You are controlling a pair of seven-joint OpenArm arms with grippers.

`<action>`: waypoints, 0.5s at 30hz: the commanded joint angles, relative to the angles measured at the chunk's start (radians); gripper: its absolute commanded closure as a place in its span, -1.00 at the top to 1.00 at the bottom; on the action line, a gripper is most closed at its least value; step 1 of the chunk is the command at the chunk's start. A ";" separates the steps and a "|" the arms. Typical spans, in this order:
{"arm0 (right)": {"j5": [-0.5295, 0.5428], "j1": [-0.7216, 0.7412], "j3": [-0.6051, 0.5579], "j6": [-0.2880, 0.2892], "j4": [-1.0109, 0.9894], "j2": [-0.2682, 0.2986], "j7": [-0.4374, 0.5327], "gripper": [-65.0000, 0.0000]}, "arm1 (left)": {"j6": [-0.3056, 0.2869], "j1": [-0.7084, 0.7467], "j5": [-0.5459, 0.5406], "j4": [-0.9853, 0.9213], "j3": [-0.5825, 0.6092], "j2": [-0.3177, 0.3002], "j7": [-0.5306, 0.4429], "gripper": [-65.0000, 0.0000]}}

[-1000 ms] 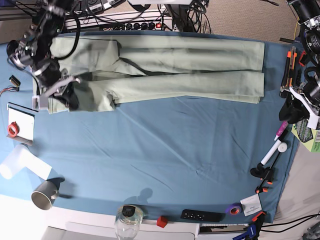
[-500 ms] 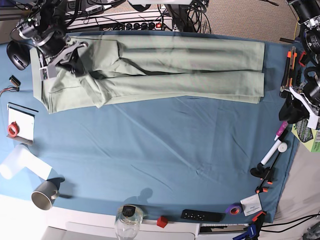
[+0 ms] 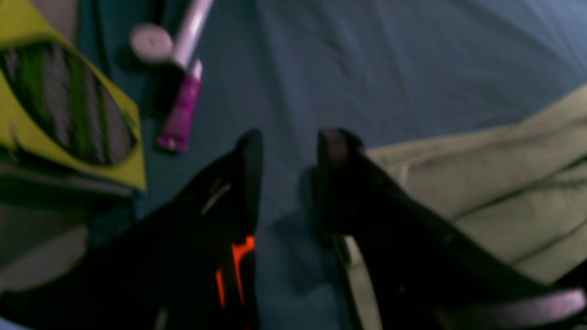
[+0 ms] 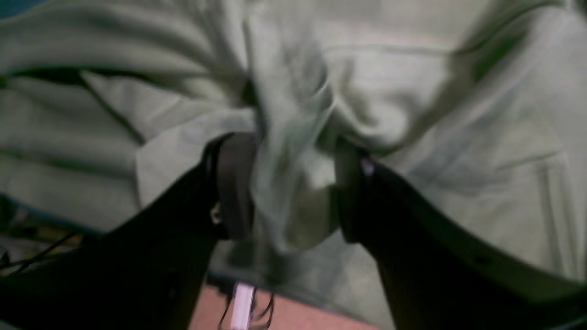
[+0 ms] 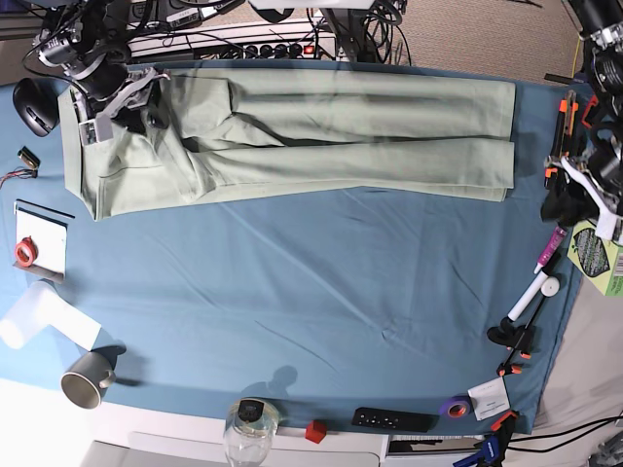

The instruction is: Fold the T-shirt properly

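At the bench's far left corner the right gripper (image 5: 125, 102) is sitting over the T-shirt (image 5: 321, 136), and in its wrist view its fingers (image 4: 234, 183) are standing apart with a bunched ridge of the pale green cloth lying between them; whether they are actually pinching that ridge is not clear. The T-shirt is lying as a long folded band along the far edge of the blue table cloth (image 5: 321, 292), running from the far left corner nearly to the far right corner, with its wider end hanging lower on the left. Along the right edge a white and purple marker (image 5: 538, 277) is lying on the cloth. Beside it the left gripper (image 5: 569, 195) is hovering off the shirt's right end, its jaws parted narrowly around nothing, above bare blue cloth.
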 commanded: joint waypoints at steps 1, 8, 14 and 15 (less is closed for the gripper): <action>0.002 -0.002 0.013 0.002 0.018 0.012 0.049 -0.15 | 0.014 -0.001 -0.024 0.015 -0.006 -0.019 -0.022 -0.34; -0.029 0.088 0.152 0.002 0.019 0.011 0.107 -0.15 | 0.033 0.090 -0.130 0.016 -0.006 -0.019 0.046 -0.09; -0.036 0.185 0.237 -0.048 0.018 0.011 0.108 -0.15 | 0.082 0.176 -0.137 0.015 -0.006 -0.008 0.045 -0.07; -0.046 0.197 0.238 -0.066 0.018 0.011 0.108 -0.15 | 0.090 0.183 -0.136 0.015 -0.006 0.001 0.044 -0.07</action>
